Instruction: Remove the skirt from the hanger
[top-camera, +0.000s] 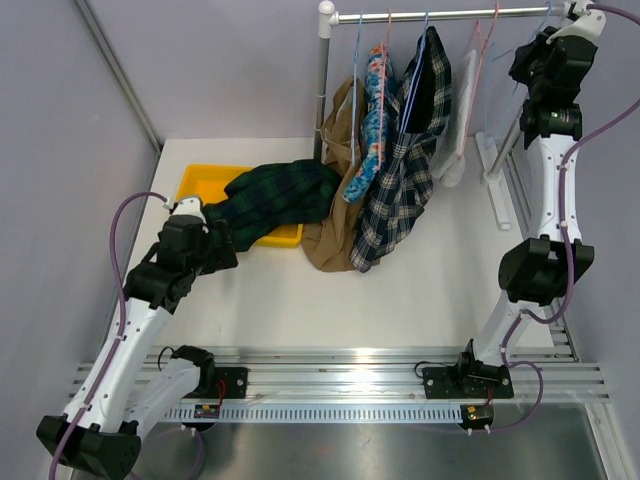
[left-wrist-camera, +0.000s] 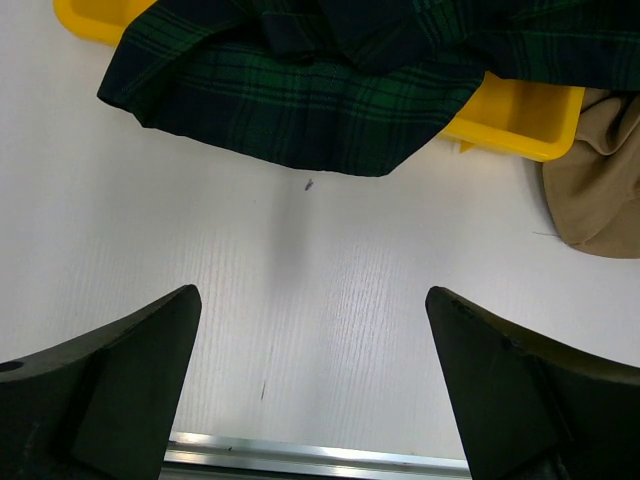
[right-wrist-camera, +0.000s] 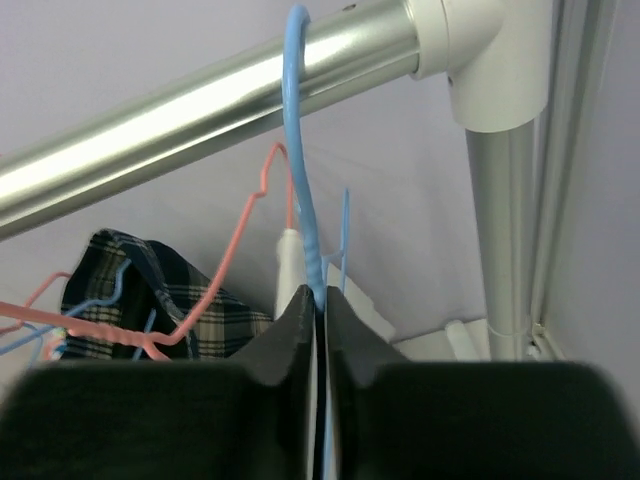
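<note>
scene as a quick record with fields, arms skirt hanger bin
left fingers: open, over bare table, holding nothing
right fingers: shut on hanger neck
hanger: light blue, hook over rail, right end
tan garment: hangs at rack's left end, lower part on table
skirt: tartan, draped over yellow bin

Tan garment (top-camera: 325, 250) on light-blue hanger (top-camera: 358, 55)

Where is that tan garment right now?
In the overhead view the tan garment hangs by the rack's left post, its lower end bunched on the table between the yellow tray and the blue-and-white checked garment.
</note>
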